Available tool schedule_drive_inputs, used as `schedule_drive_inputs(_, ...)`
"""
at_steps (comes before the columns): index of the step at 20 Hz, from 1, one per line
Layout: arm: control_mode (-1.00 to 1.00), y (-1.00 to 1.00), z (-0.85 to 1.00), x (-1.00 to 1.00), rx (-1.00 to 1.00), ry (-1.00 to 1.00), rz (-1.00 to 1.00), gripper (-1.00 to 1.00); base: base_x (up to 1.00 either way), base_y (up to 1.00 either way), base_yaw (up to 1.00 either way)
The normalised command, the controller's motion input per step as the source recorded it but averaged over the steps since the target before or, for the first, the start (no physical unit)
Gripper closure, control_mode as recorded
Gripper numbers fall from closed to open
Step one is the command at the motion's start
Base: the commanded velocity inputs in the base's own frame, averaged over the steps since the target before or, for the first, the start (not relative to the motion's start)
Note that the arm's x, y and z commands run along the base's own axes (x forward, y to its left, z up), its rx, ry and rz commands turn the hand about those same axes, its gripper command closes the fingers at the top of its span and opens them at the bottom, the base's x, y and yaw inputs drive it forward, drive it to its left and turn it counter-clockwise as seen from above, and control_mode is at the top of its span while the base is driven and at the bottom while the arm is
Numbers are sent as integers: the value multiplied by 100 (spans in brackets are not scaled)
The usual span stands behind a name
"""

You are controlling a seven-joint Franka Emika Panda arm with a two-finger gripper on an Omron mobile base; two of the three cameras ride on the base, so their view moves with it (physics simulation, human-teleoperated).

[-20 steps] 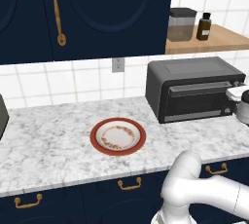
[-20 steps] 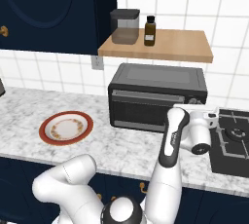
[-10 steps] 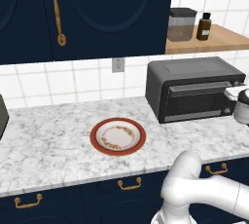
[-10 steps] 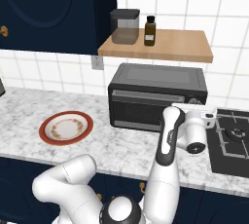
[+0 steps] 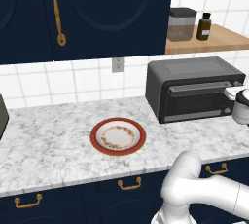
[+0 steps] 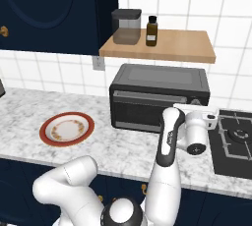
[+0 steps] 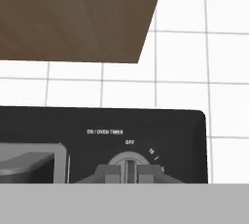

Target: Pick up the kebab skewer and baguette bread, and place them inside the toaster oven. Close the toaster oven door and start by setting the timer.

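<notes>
- The toaster oven (image 6: 158, 97) stands on the marble counter (image 5: 48, 145) against the tiled wall, under a wooden shelf (image 6: 162, 45); its door (image 6: 147, 109) is up and closed.
- In the hand view the oven's right-hand control strip sits right in front of the camera, with the timer knob (image 7: 129, 165) at the bottom, its pointer under the "OFF" mark.
- The gripper (image 7: 129, 173) is at that knob: the two dark fingertips (image 7: 108, 173) are pressed in on either side of the knob's ridge, clamped together on it.
- From the right base view the hand (image 6: 197, 131) is level with the oven's right front corner, touching or just short of the knob column; from the left base view the hand (image 5: 240, 103) sits at the oven's right end.
- A red-rimmed plate (image 5: 118, 136) lies on the counter well to the left of the oven, bare.
- A lidded grey canister (image 6: 126, 25) and a dark bottle (image 6: 151, 31) stand side by side on the shelf above the oven.
</notes>
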Motion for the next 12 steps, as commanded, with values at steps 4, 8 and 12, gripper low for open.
schedule_drive_inputs(4, -100, 9, 35, 0, 5, 0, 0, 100, 0, 0, 0)
schedule_drive_inputs(8, -100, 10, 34, -3, 11, 0, 0, 100, 0, 0, 0)
schedule_drive_inputs(12, -100, 16, 27, -1, 13, 0, 0, 100, 0, 0, 0)
